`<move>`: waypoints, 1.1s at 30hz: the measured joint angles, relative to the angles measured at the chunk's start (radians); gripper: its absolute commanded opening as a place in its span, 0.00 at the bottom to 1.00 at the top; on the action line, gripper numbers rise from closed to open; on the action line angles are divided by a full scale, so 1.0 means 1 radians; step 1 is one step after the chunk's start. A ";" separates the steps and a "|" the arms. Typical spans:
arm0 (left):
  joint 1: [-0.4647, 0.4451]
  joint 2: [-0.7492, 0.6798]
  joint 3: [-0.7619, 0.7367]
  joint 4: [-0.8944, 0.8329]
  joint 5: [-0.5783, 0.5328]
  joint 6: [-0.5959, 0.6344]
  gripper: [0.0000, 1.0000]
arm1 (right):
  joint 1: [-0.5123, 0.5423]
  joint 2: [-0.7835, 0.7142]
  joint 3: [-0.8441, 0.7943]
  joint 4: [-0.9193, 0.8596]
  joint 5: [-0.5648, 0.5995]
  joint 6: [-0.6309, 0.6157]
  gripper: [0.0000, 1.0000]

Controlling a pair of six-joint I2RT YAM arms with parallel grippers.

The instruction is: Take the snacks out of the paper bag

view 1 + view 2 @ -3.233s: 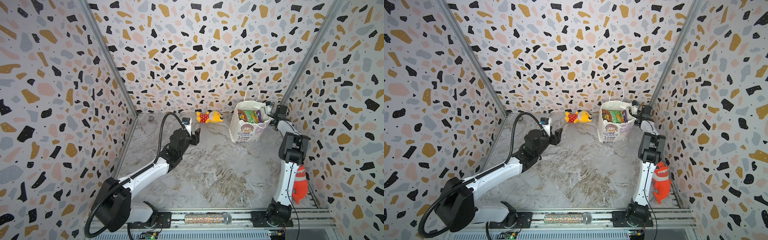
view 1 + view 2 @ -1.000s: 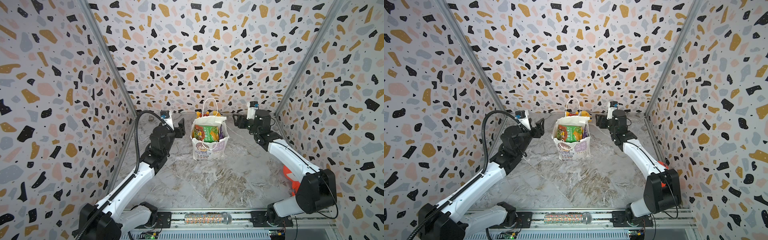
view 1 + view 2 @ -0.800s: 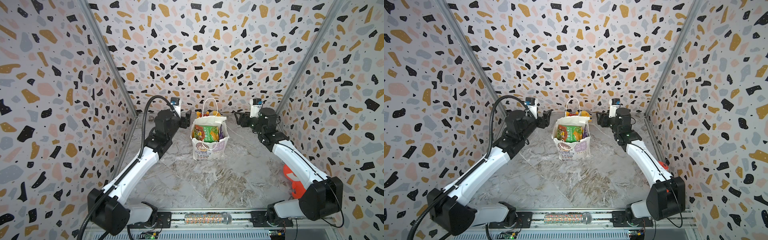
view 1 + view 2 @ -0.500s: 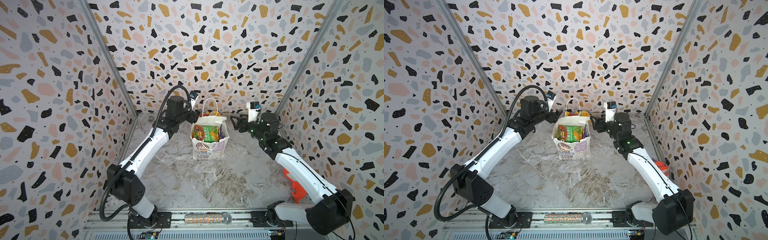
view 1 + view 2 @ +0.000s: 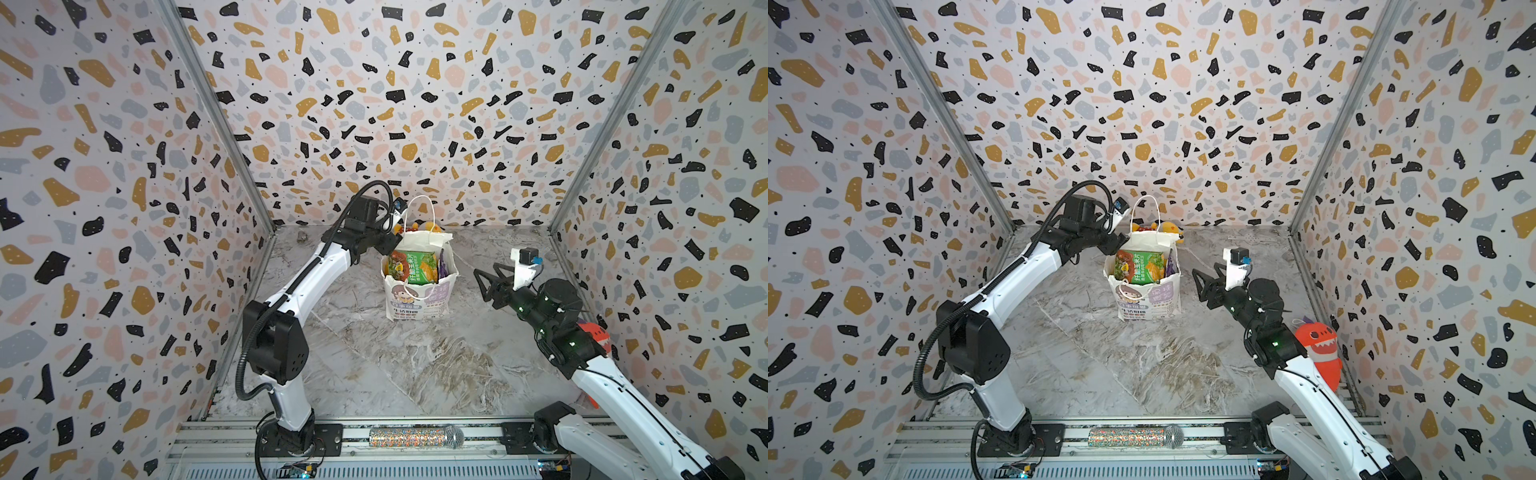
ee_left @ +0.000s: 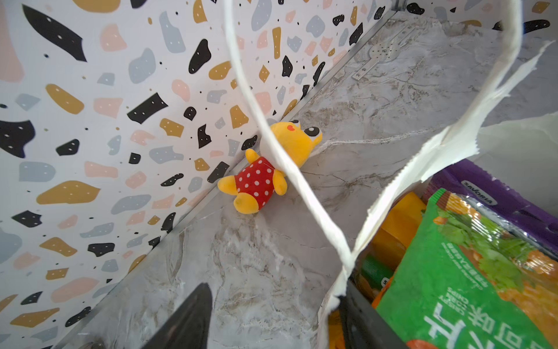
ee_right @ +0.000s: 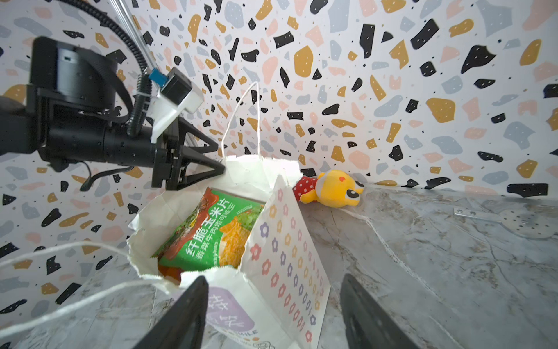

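Note:
The white paper bag (image 5: 419, 297) (image 5: 1148, 299) stands upright mid-table with its mouth open. The snacks sit inside it: a green packet (image 5: 415, 268) (image 6: 453, 287) (image 7: 208, 238) in front, a purple one (image 6: 495, 193) and an orange-yellow one (image 6: 398, 223) behind. My left gripper (image 5: 388, 246) (image 6: 271, 317) is open at the bag's back left rim. One finger (image 6: 362, 320) is inside the bag and the other outside, with the paper wall between them. My right gripper (image 5: 482, 282) (image 7: 271, 311) hangs open to the right of the bag, apart from it.
A yellow plush toy (image 6: 262, 178) (image 7: 332, 187) in a red dotted dress lies against the back wall behind the bag. An orange dinosaur toy (image 5: 1318, 349) sits at the right wall. A glittery microphone (image 5: 415, 437) lies on the front rail. A flat metal plate (image 7: 525, 225) lies at the back right.
The bag came from the back right to the middle over three seconds. In the last second my left gripper swung over to its back rim; my right gripper drew back right and forward.

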 measured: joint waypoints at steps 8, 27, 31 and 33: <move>-0.002 0.045 0.060 -0.061 0.017 0.031 0.43 | 0.053 0.023 -0.029 0.053 -0.003 -0.004 0.70; 0.000 0.123 0.211 -0.170 0.056 0.119 0.46 | 0.095 0.023 -0.028 0.081 -0.003 -0.039 0.71; 0.002 0.160 0.258 -0.205 0.076 0.147 0.38 | 0.105 0.018 -0.028 0.081 -0.005 -0.042 0.71; 0.002 0.174 0.269 -0.213 0.085 0.158 0.32 | 0.111 0.016 -0.028 0.080 -0.005 -0.045 0.71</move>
